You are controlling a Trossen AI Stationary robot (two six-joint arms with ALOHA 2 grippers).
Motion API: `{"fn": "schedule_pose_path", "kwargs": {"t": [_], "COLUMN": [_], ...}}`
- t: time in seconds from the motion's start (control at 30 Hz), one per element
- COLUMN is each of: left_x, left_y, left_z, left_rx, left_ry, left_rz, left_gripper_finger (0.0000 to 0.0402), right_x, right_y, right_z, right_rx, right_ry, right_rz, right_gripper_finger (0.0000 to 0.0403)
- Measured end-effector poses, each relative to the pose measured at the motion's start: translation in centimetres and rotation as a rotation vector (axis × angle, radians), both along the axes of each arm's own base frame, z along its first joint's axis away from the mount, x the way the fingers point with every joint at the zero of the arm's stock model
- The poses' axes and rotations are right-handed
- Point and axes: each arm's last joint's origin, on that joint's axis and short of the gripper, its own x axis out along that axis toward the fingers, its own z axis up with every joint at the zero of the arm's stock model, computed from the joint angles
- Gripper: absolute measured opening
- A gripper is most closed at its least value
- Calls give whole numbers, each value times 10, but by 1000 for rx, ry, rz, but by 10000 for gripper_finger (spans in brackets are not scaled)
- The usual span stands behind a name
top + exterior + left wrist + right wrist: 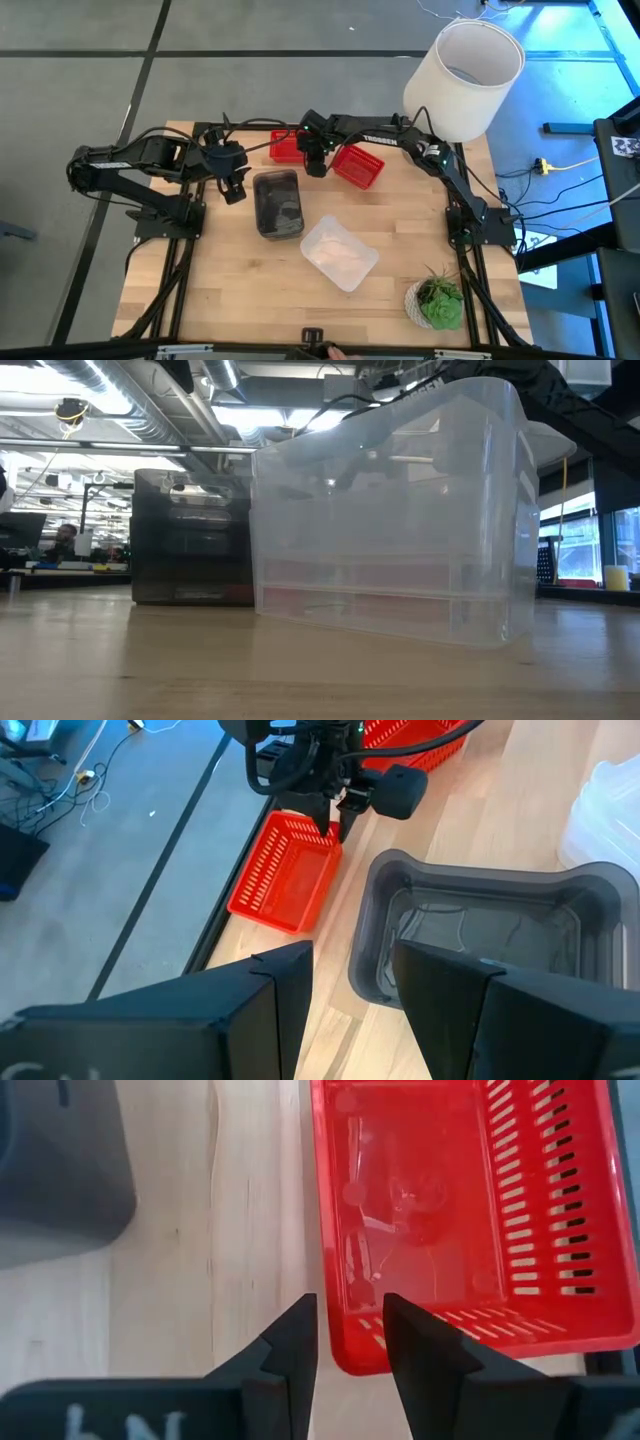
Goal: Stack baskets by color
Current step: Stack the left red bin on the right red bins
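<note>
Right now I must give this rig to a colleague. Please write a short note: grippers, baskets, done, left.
Left gripper: open, empty, beside the grey basket.
Right gripper: open, empty, fingers above the rim of the far red basket.
Second red basket lies tilted to its right. Clear basket, or baskets, nearer the front.
Done: I cannot tell whether the grey or clear ones hold more than one.
Left: stack the two red baskets.
</note>
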Motion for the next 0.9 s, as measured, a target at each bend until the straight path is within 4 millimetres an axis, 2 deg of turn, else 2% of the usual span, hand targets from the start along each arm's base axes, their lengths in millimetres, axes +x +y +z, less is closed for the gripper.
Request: {"fn": "schedule_pose_path", "kwargs": {"t": [0.13,0.3,0.4,0.53,0.67,0.9], "left_x": [0,0,0,0,0,0], "left_y": [0,0,0,0,0,0], "left_z": [0,0,0,0,0,0], "left_rx": [0,0,0,1,1,1], "left_ry": [0,0,1,1,1,1], "left_rz": [0,0,-1,0,0,0], "left_gripper_finger": [133,133,133,133,133,133], "right_x": [2,2,4,3,3,5], "right_y": [-1,-1,-1,-1,-1,4], "right_z": [-3,-19,-20,-20,-20,-19], "right_rx": [-10,-33,-59,-58,-59,-48], "right_ry": [-5,62,61,66,67,69], "right_rz": [12,-10,-14,-11,-13,-24], "right_gripper_finger": [116,116,110,77,15,4]}}
